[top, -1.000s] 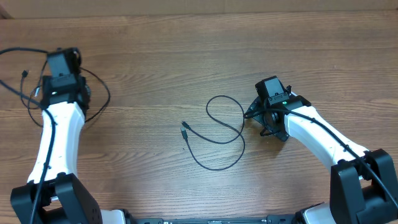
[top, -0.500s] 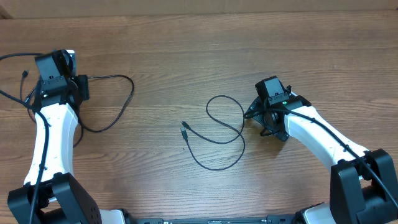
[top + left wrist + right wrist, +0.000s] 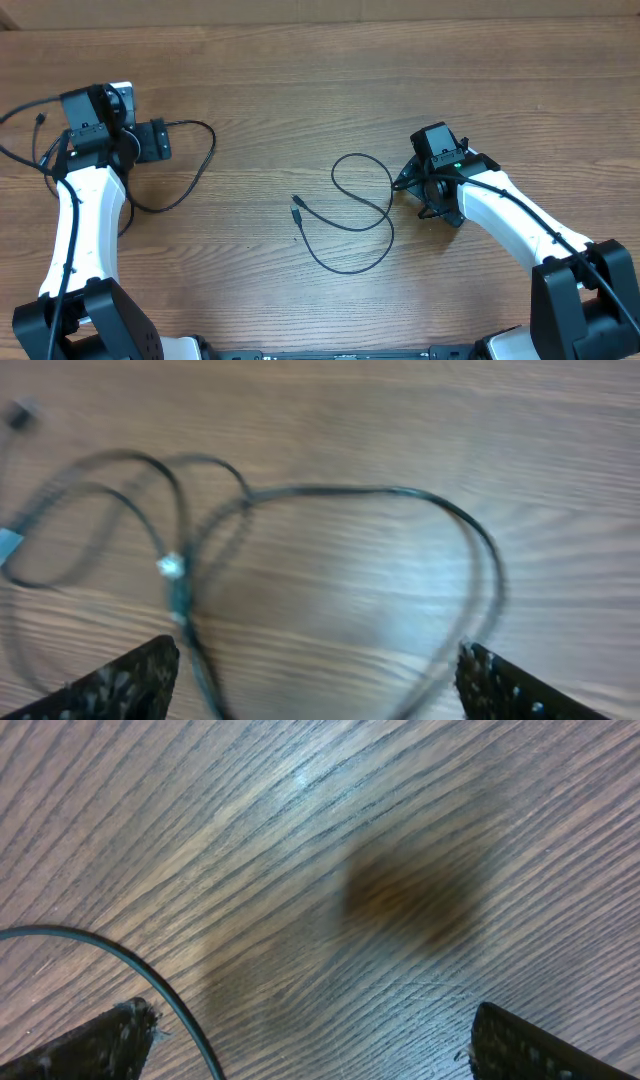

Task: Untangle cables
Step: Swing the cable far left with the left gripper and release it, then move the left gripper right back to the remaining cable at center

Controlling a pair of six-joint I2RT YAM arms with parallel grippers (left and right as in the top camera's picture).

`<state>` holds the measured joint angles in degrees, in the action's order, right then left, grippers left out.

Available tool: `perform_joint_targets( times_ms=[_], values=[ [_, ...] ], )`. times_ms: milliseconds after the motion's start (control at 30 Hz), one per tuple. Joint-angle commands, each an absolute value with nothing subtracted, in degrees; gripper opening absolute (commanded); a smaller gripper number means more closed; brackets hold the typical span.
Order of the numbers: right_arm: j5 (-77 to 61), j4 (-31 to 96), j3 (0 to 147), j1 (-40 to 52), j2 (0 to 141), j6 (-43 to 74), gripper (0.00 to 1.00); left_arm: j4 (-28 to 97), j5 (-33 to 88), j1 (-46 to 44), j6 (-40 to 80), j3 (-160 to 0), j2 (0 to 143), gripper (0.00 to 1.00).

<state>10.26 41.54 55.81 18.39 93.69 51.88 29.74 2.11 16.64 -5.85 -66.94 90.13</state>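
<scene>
My left pincer [image 3: 315, 680] stands open over a looped cable [image 3: 380, 490], upper left. My right pincer [image 3: 310, 1040] stands open, empty, beside a second cable [image 3: 360, 154].

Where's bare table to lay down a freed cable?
Bare wood between the left black cable loop and the thin black centre cable, and along the far edge of the wooden table. Crowded at left, by the tangled black cords.

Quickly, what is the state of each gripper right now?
Left gripper: open, holding nothing; a cable lies loose below it.
Right gripper: open, holding nothing.
</scene>
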Motion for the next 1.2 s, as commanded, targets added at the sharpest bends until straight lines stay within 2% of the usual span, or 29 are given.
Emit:
perform_joint_targets(
  times_ms=[0, 233, 567, 933, 1167],
  values=[
    [10.2, 41.3, 55.5, 18.2, 92.8, 52.3, 1.00, 32.0, 11.7, 16.8, -0.6, -67.6, 90.7, 0.90],
    [10.2, 41.3, 55.5, 18.2, 92.8, 52.3, 1.00, 40.9, 15.5, 14.5, 10.8, -67.6, 90.7, 0.99],
    [10.2, 41.3, 55.5, 18.2, 92.8, 52.3, 1.00, 50.4, 15.5, 6.7, 22.7, -67.5, 90.7, 1.00],
    [10.2, 41.3, 55.5, 18.2, 92.8, 52.3, 1.00, 45.9, 14.5, -6.9, 31.4, -62.4, 90.7, 0.99],
    [10.2, 41.3, 55.5, 18.2, 92.8, 52.3, 1.00, 41.0, 14.4, -16.1, 42.0, -56.7, 90.7, 1.00]
  ],
)
